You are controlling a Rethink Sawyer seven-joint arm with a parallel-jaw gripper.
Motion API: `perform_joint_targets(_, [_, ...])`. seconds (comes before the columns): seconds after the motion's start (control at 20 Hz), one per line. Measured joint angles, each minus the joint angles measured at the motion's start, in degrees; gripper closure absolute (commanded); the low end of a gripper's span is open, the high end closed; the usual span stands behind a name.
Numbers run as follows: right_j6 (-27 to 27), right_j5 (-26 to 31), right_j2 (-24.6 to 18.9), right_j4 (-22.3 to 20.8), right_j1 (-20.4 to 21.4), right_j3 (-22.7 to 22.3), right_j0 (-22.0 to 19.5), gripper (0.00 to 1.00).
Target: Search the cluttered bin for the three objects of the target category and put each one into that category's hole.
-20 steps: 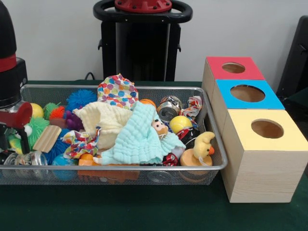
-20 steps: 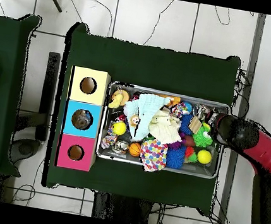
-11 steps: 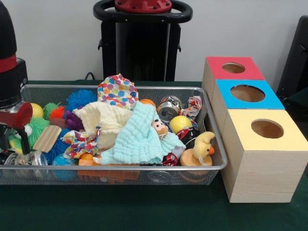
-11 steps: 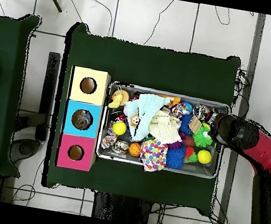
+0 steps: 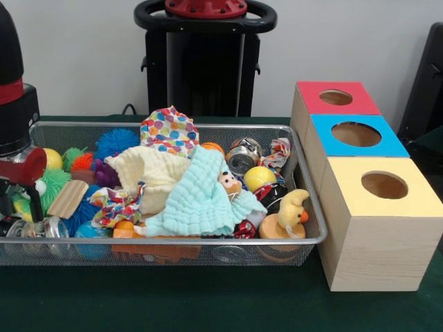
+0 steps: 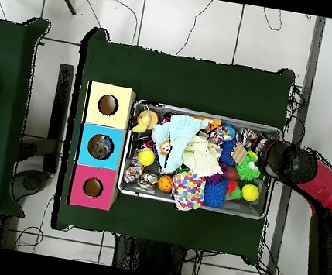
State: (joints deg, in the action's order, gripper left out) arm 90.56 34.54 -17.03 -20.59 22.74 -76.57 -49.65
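While the gripper (image 5: 19,181), wide open, hangs at the 9 o'clock end of the wire bin (image 5: 208,242) over fuzzy balls, the three holed boxes (image 5: 374,187) stand at 3 o'clock beside the bin.

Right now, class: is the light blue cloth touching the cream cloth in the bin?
Touching. In the front view the light blue cloth lies draped over the edge of the cream cloth, with no gap between them.
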Motion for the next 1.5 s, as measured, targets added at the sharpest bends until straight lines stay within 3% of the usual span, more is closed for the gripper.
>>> perform_joint_targets(1.5, [0.0,0.0,-0.84,-1.29,-0.04,0.0,-0.55,0.0])
